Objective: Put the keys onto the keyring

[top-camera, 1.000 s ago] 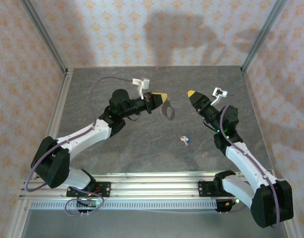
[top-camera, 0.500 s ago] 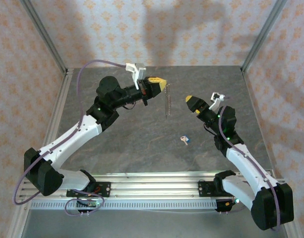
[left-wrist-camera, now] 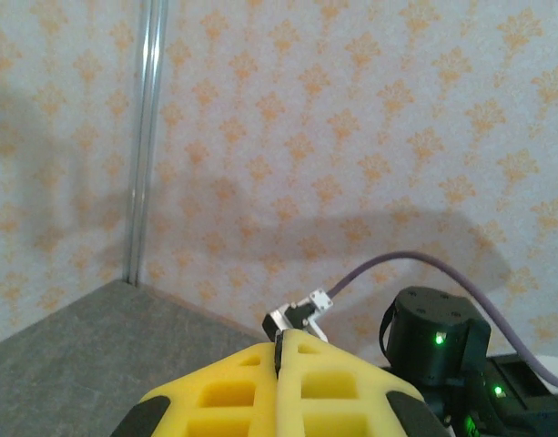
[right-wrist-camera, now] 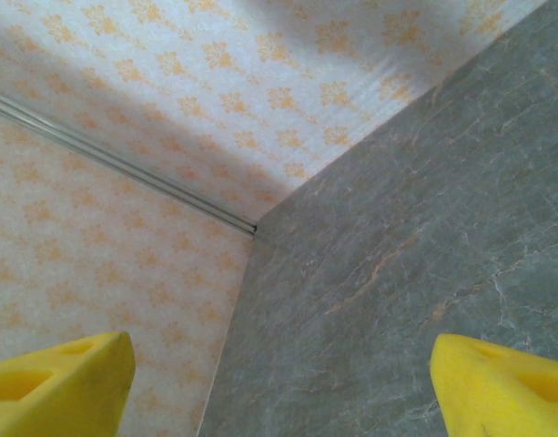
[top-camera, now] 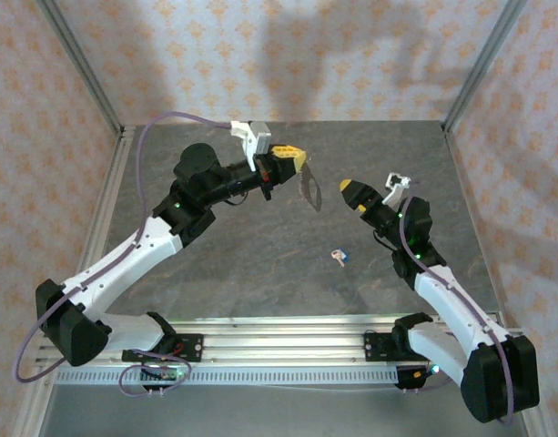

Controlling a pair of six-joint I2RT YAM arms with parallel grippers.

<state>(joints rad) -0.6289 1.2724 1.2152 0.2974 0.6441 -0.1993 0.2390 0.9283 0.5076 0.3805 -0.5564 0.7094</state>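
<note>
The left pincer [top-camera: 294, 157] is raised above the desk [top-camera: 251, 273], its 2 yellow fingers [left-wrist-camera: 228, 401] pressed flat together with just a thin seam between them. It grips the top of the keyring [top-camera: 309, 189], which hangs down from its tips as a narrow loop, clear of the desk. The loop dangles in the gap between the 2 pincers, just beside the left one's tips and a little apart from the right one.

The key [top-camera: 339, 258] lies flat on the desk, blue head and pale blade, touched by nothing. It sits back toward the arm bases from the right pincer, slightly to that pincer's left, and well apart from the left pincer and the keyring.

The right pincer [top-camera: 351, 188] points toward the hanging loop from the right. Its jaws stand wide: in the right wrist view the 2 yellow fingers [right-wrist-camera: 55, 378] sit at opposite edges with only bare desk and patterned wall [right-wrist-camera: 169, 82] between them, nothing held.
</note>
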